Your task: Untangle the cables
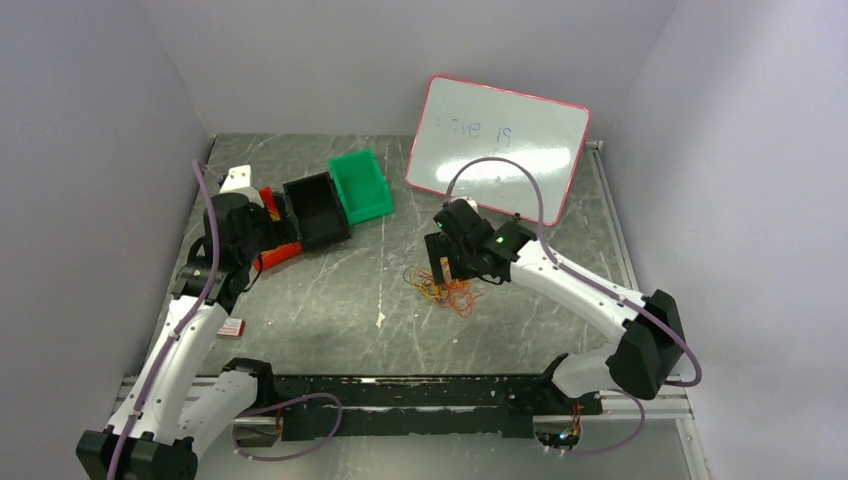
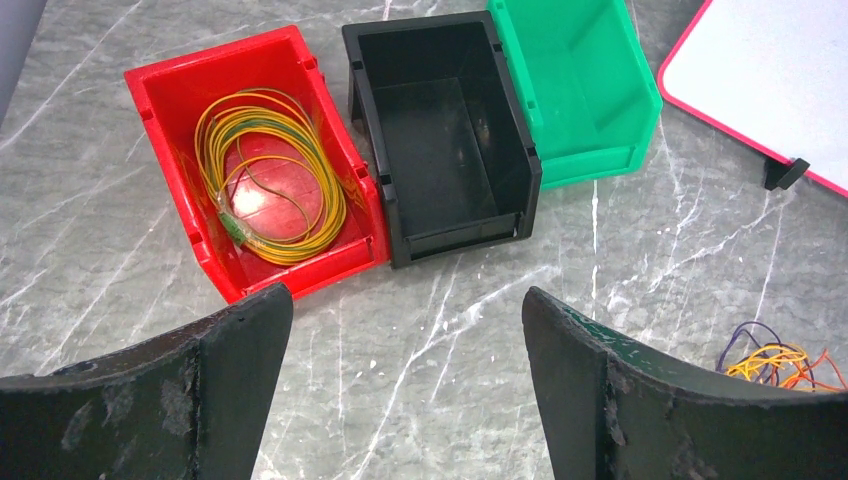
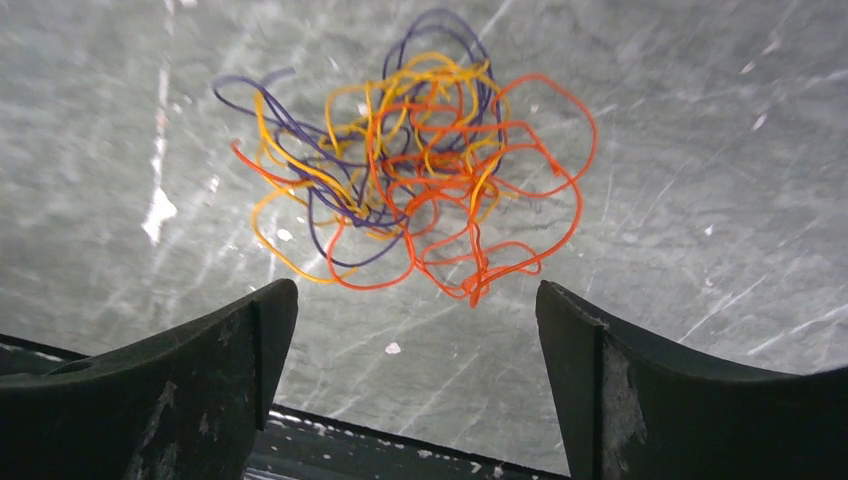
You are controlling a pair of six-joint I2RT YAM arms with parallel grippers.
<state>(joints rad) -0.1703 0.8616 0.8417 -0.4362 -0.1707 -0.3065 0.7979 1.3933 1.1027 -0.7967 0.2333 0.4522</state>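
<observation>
The cables (image 3: 420, 170) lie on the grey marble table as one knot of thin orange, yellow and dark purple strands. They also show as a small heap in the top view (image 1: 447, 291) and at the lower right edge of the left wrist view (image 2: 775, 362). My right gripper (image 3: 415, 290) hangs just above and short of the knot, open, with nothing between its fingers; in the top view it (image 1: 447, 266) is right over the heap. My left gripper (image 2: 403, 295) is open and empty over bare table in front of the bins, far left of the knot.
A red bin (image 2: 215, 55) holds a coiled yellow-green wire (image 2: 270, 180). Beside it stand a black bin (image 2: 420, 25) and a green bin (image 2: 590, 165), both empty. A pink-framed whiteboard (image 1: 498, 145) leans at the back. A black rail (image 1: 420, 395) runs along the near edge.
</observation>
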